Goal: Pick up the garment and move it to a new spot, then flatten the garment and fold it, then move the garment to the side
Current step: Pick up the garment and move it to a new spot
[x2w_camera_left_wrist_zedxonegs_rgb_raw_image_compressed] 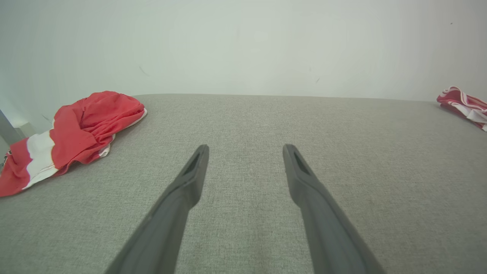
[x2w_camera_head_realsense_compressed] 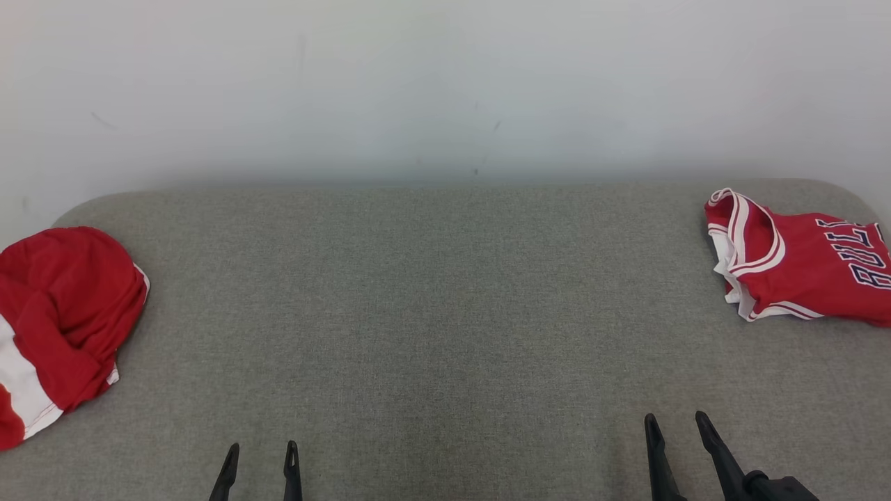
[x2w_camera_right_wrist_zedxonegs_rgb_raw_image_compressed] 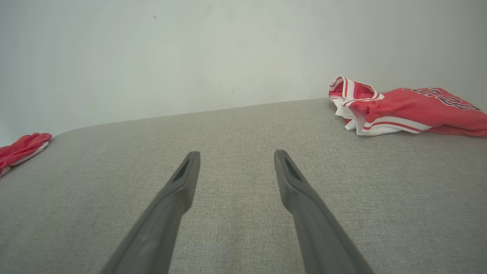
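Two red pieces lie on the grey surface [x2w_camera_head_realsense_compressed: 445, 313], well apart: a crumpled garment [x2w_camera_head_realsense_compressed: 62, 313] at the far left edge and a jersey [x2w_camera_head_realsense_compressed: 800, 268], which looks folded, at the far right. I judge the crumpled garment is the one to take. The left gripper [x2w_camera_head_realsense_compressed: 262, 449] and right gripper [x2w_camera_head_realsense_compressed: 676, 421] both have their fingers spread and hold nothing, near the front edge. The cloth looks light, soft and limp, so it will sag and bunch. Better to pinch a raised fold or the white-banded hem than the flat middle.

Head view high over grey surface [x2w_camera_head_realsense_compressed: 445, 313]; wrist views low, toward wall [x2w_camera_left_wrist_zedxonegs_rgb_raw_image_compressed: 243, 45].
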